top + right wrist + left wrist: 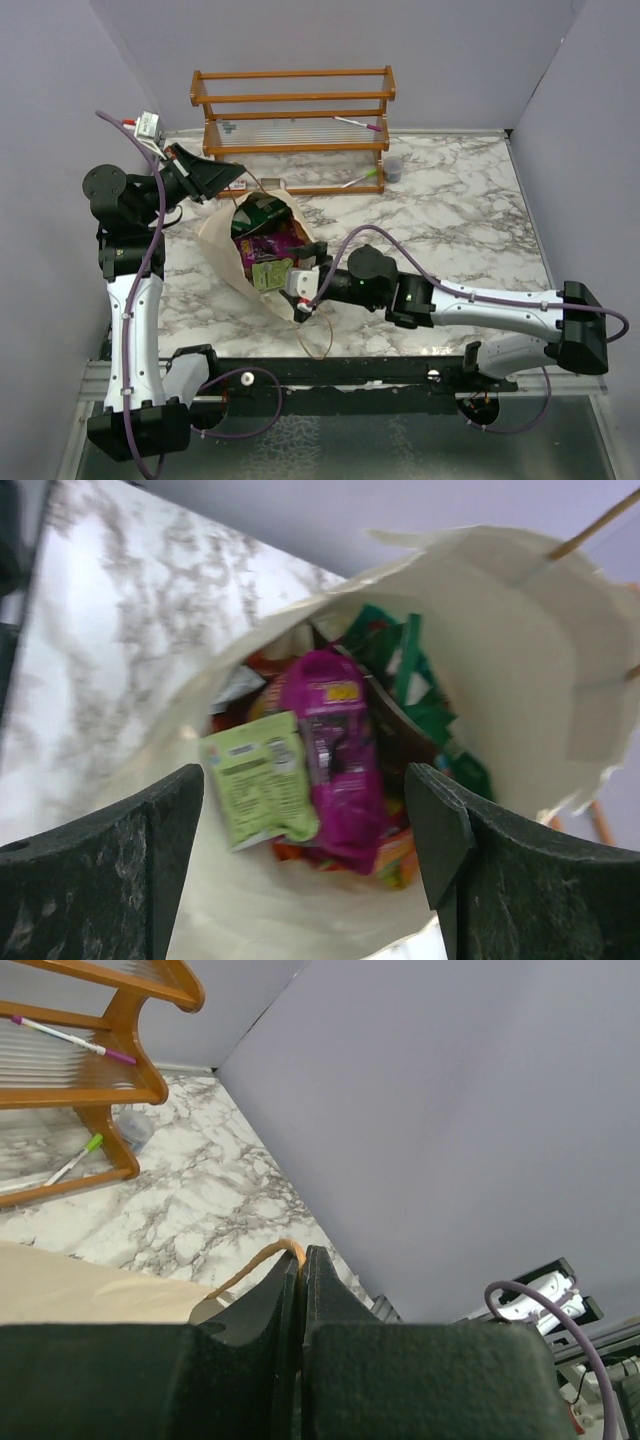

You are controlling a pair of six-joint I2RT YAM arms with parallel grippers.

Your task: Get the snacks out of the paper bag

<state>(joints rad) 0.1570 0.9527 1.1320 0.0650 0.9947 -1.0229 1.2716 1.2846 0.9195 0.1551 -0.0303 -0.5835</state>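
Note:
The cream paper bag lies tilted on the marble table, mouth facing my right arm. Inside it are snacks: a light green packet, a purple-magenta packet, green packets and orange-red ones underneath. My right gripper is open just at the bag's mouth, jaws either side of the packets, touching none; in the top view it is at the bag's near rim. My left gripper is shut on the bag's tan cord handle, holding the far rim up.
A wooden rack with pens stands at the back behind the bag, and also shows in the left wrist view. The other cord handle loops on the table near the front edge. Grey walls close the sides.

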